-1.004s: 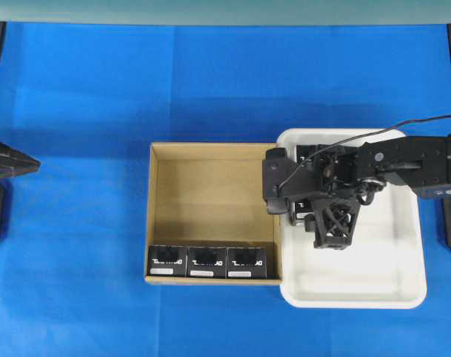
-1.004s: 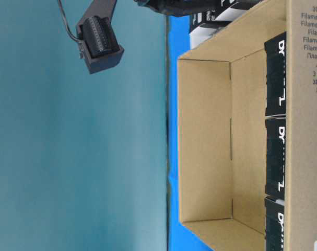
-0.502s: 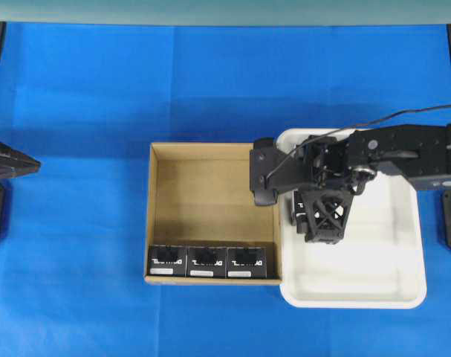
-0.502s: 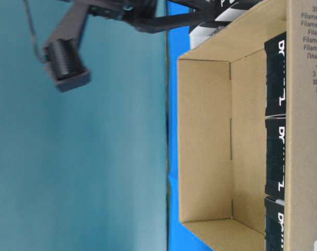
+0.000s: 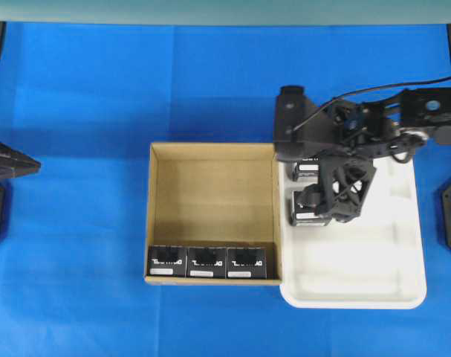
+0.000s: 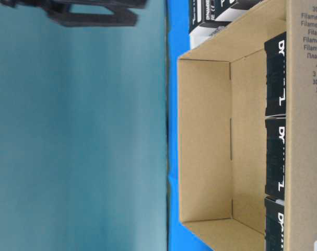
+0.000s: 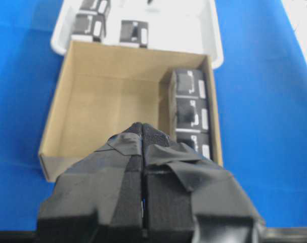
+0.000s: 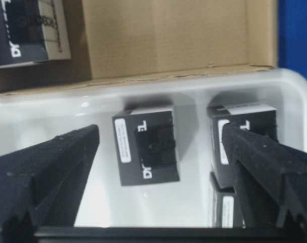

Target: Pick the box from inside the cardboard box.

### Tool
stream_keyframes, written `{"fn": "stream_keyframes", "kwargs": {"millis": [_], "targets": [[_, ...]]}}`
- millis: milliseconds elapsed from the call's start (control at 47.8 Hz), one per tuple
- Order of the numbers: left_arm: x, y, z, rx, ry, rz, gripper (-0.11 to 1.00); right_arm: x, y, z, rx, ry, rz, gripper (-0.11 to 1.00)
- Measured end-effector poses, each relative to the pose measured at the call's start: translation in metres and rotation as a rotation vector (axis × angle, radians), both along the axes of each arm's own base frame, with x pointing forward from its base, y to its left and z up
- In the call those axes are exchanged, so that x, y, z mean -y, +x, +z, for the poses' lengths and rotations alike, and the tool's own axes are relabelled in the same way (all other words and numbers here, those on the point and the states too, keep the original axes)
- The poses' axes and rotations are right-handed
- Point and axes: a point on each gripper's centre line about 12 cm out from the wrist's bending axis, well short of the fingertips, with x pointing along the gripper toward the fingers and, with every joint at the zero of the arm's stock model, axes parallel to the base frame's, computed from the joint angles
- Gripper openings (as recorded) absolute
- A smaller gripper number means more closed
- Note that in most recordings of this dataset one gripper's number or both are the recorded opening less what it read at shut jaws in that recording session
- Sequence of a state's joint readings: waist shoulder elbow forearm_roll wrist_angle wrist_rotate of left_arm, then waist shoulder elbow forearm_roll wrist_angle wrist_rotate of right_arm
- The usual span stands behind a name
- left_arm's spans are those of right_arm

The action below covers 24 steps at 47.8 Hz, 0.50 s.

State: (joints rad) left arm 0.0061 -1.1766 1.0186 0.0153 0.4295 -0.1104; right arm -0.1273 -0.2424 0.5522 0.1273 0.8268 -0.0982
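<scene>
Brown corrugated cardboard box (image 5: 213, 212) half emptied as three small black lettered boxes (image 5: 206, 262) wait along its near wall

Left gripper (image 7: 143, 152) sits parked at the table edge, fingers pressed together; farther off, three matching boxes already lie in the white plastic tray (image 5: 374, 275), where the right gripper (image 8: 158, 167) hovers with fingers spread wide and empty, one box (image 8: 147, 145) lying free between them

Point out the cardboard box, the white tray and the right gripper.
cardboard box (image 5: 210, 193): overhead view, bare floor.
white tray (image 5: 359, 275): overhead view, bare bottom.
right gripper (image 8: 158, 152): right wrist view, midway between its open fingers.
</scene>
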Motion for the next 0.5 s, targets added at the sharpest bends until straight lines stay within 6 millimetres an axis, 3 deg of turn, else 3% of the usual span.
{"fn": "stream_keyframes", "kwargs": {"millis": [502], "targets": [[0.0, 0.0, 0.0, -0.001, -0.003, 0.001, -0.07, -0.002, -0.012, 0.014, 0.046, 0.001, -0.007, 0.97]]}}
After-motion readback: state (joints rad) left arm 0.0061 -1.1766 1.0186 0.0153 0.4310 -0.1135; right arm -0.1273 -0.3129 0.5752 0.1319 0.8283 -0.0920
